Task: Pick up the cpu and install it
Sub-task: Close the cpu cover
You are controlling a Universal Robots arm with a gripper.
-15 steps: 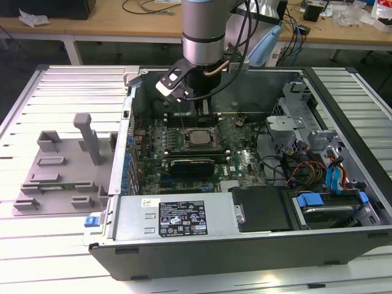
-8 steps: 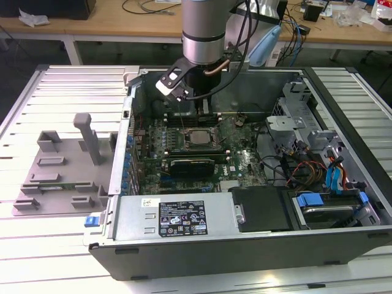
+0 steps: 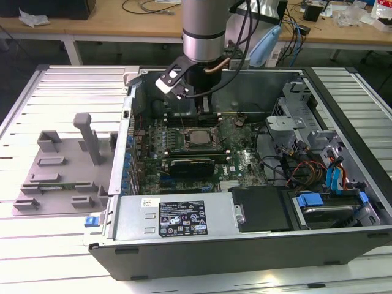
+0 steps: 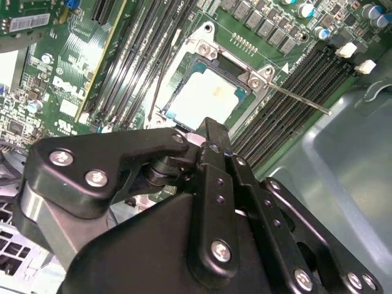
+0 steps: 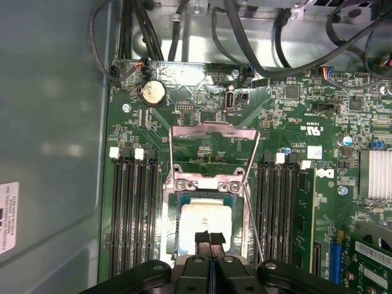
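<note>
The black two-fingered gripper [image 5: 210,240] is seen inside an open grey metal computer case [image 3: 245,251], hung over a green motherboard [image 5: 288,116]. Its fingers are pressed together with nothing clamped between them; only a hairline seam is seen between the two tips in the first wrist view.

The small flat square cpu [image 5: 202,217] with a pale silver metal top is found directly beneath the fingertips, seated flat within the black rectangular socket frame [image 5: 173,229]. Whether the tips touch its surface cannot be told. In the second wrist view the cpu [image 4: 208,95] is seen just beyond the gripper [image 4: 205,128].

Past the cpu from the fingertips, a hinged silver metal load plate [image 5: 211,130] is swung open. A thin metal lever rod [image 4: 300,100] is stretched out beside the socket. Rows of long black memory slots [image 5: 131,214] are set on both sides of the gripper.

In the exterior view the gripper [image 3: 203,105] is placed just above the cpu [image 3: 197,137]. A grey plastic tray with raised blocks [image 3: 58,184] is set well apart from the gripper, toward the exterior view's left, on a white slatted table [image 3: 61,257].
</note>
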